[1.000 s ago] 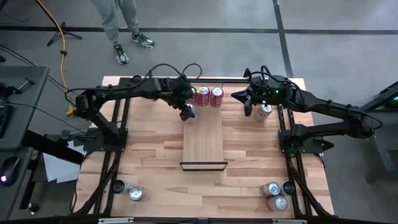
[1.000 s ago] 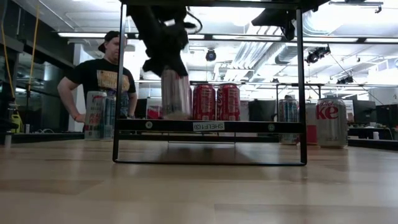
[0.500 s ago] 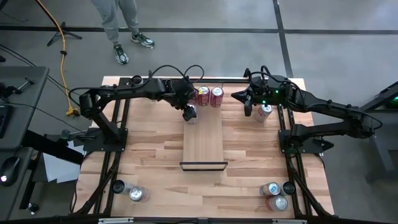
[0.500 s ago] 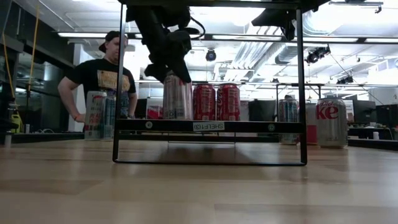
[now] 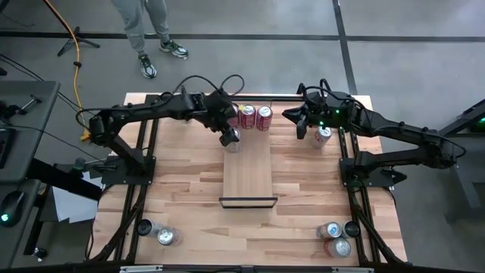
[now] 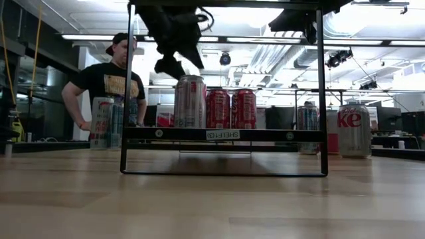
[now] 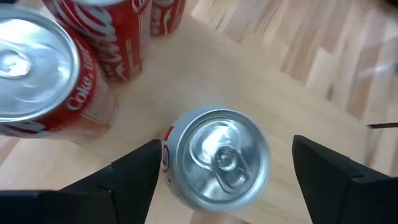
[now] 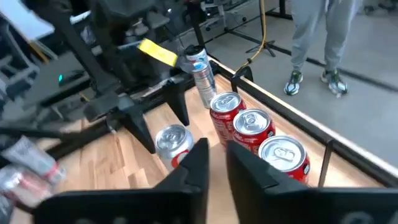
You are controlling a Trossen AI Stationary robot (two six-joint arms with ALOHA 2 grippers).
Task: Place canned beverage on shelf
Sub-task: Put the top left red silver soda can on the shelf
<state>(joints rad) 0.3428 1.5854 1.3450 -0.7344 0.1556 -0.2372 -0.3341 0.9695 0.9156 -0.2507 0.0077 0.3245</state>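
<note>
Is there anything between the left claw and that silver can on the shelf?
No. In the low view the left claw hangs open just above the silver can, with only air between. The can stands on the shelf.

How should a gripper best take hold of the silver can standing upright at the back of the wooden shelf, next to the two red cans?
Grip the upright silver can across its round side wall, coming down from above. A red can stands close on one side, so the fingers should straddle the sides left free, much as the open left gripper straddles it now. The light wooden shelf is bare in front.
</note>
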